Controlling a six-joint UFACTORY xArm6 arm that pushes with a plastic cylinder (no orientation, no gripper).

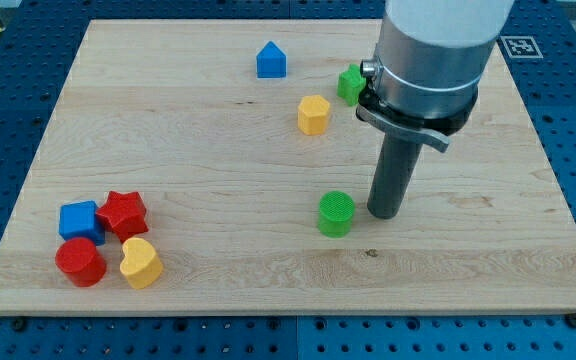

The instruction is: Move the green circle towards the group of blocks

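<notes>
Surface: pale wooden tabletop [218, 180], grain running across the view, laid on a blue perforated base [8, 110] that shows along all edges.

Arm: grey cylindrical housing [433, 50] entering from the view's top right, with a dark collar and a straight dark rod below it. My tip [384, 214] rests on the tabletop just to the view's right of the green circle, very near it; whether they touch cannot be told. No fingers on this rig, only the rod, and it holds nothing.

Group, view's lower left, four blocks packed close together:
- red star [122, 213], upper right of the cluster
- blue cube [79, 219], upper left, against the star
- red cylinder [79, 261], lower left
- yellow heart [140, 262], lower right

Task item: green circle [336, 213], a short ridged cylinder standing on its flat end, long axis upright, round top face to the camera; being round, it shows no heading. It sits right of centre in the lower half, well apart from the group.

Scattered, view's upper middle:
- yellow hexagon [313, 114]
- blue house-shaped block [271, 60], peak towards the view's top
- green block [349, 83], partly hidden by the arm's collar, shape not readable
</notes>
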